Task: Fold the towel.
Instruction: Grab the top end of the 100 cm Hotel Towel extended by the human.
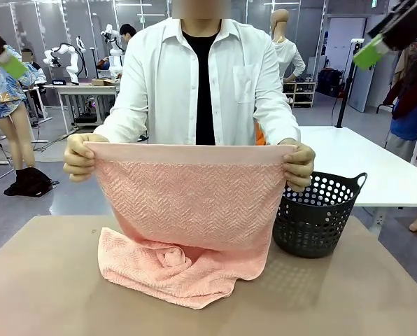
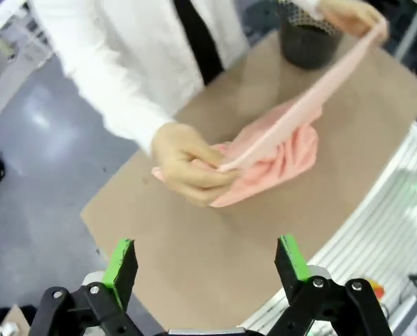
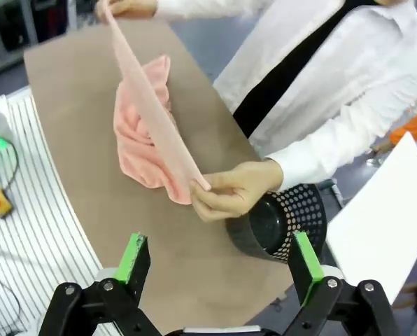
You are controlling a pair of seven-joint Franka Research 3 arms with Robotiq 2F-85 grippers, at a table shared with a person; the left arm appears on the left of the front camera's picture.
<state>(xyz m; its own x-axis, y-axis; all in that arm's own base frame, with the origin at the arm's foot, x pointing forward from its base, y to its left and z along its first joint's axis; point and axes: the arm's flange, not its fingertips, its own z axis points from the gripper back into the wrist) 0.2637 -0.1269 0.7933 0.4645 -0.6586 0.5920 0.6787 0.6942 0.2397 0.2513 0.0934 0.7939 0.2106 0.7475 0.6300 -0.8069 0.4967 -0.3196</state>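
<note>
A person across the table holds the salmon-pink towel (image 1: pixel 191 199) stretched by its plain top band, one hand (image 1: pixel 79 157) on each corner; the lower part lies bunched on the brown table (image 1: pixel 47 280). The towel (image 2: pixel 285 136) hangs well beyond my left gripper (image 2: pixel 207 262), which stands open and empty high over the table's edge. My right gripper (image 3: pixel 219 259) is open too, with the towel (image 3: pixel 149 119) and the person's hand (image 3: pixel 236 189) beyond it. In the front view the left gripper's fingertip (image 1: pixel 12 66) and the right gripper's fingertip (image 1: pixel 369 50) hang high at the upper corners.
A dark perforated basket (image 1: pixel 319 210) stands on the table's right side, beside the towel. A white table (image 1: pixel 376 164) sits behind it at the right. Bare tabletop lies in front of and to the left of the towel.
</note>
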